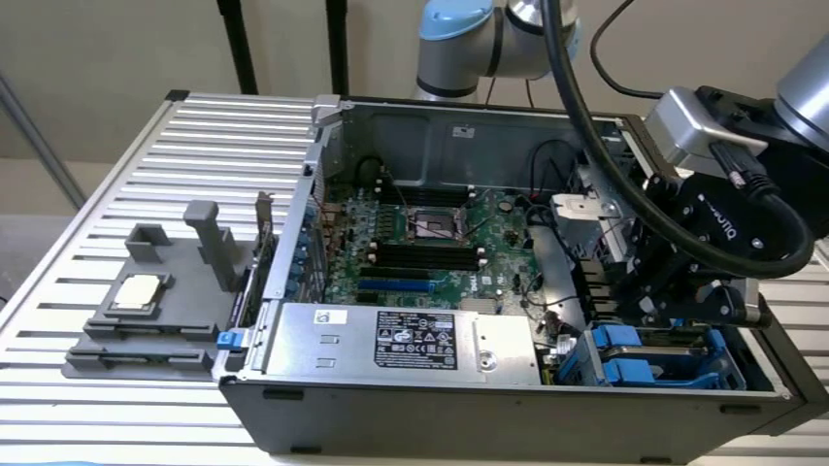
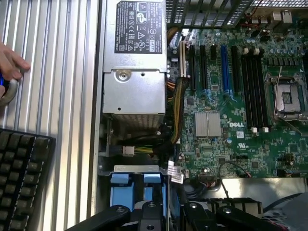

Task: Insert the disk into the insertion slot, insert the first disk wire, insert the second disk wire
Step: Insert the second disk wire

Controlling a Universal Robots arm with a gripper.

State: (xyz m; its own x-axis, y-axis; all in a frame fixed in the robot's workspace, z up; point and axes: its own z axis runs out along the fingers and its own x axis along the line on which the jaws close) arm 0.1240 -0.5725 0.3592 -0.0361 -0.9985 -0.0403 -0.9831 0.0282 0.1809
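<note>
The insertion slot (image 1: 647, 364) is a grey drive cage with bright blue clips in the front corner of the open computer case, at the exterior view's right. My gripper (image 1: 667, 309) hangs just above it, its black body behind the cage's top. In the wrist view the blue clips of the slot (image 2: 137, 188) lie directly under the gripper (image 2: 166, 219), whose black links frame them. The disk is hidden. A loose white connector (image 2: 127, 150) on yellow and black wires lies between the power-supply box and the slot.
The silver labelled power-supply box (image 1: 402, 340) (image 2: 134, 62) sits beside the slot, and the green motherboard (image 1: 428, 243) (image 2: 240, 96) lies behind it. A grey fixture (image 1: 155, 311) stands on the slatted table. A person's hand (image 2: 9, 62) and a black keyboard (image 2: 24, 178) lie beside the case.
</note>
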